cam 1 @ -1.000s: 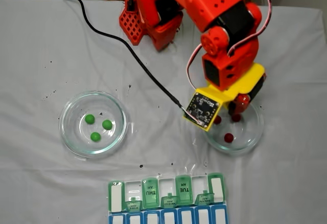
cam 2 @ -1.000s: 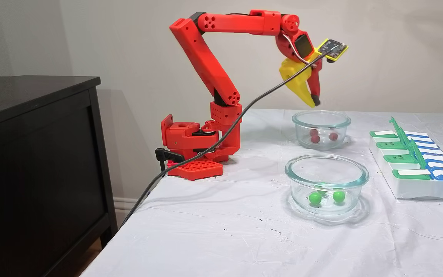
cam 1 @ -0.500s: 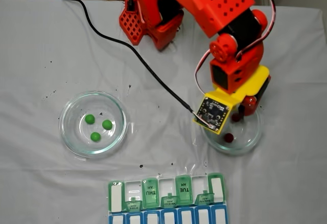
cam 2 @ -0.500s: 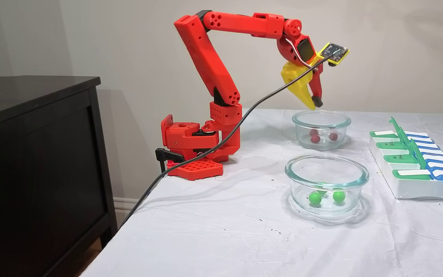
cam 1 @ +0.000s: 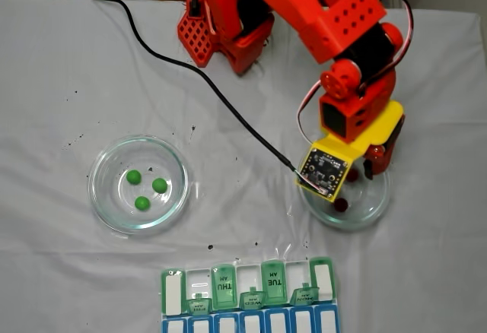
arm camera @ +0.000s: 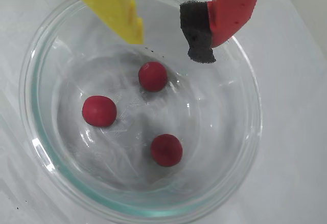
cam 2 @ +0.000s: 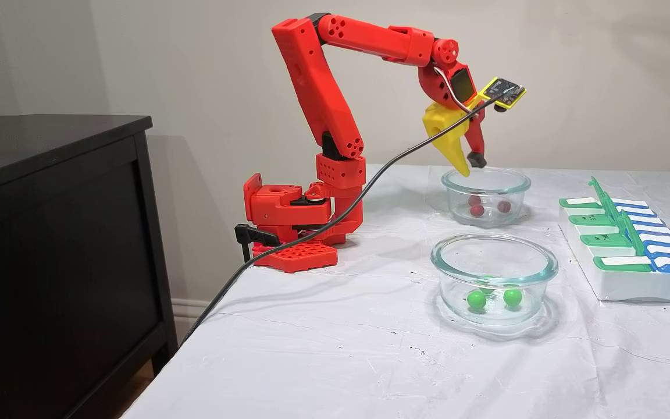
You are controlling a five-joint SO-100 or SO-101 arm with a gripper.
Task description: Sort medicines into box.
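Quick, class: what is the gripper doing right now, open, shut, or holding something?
Gripper: open, holding nothing, poised over the glass dish of red balls.

A black cabinet (cam 2: 56, 244) stands beside the white-clothed table (cam 2: 341, 361), against a beige wall (cam 2: 195, 70)

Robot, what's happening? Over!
Claw open, empty, above red-ball dish. Three red balls inside, none picked. Pill box waiting, some lids up. Nothing in the way.
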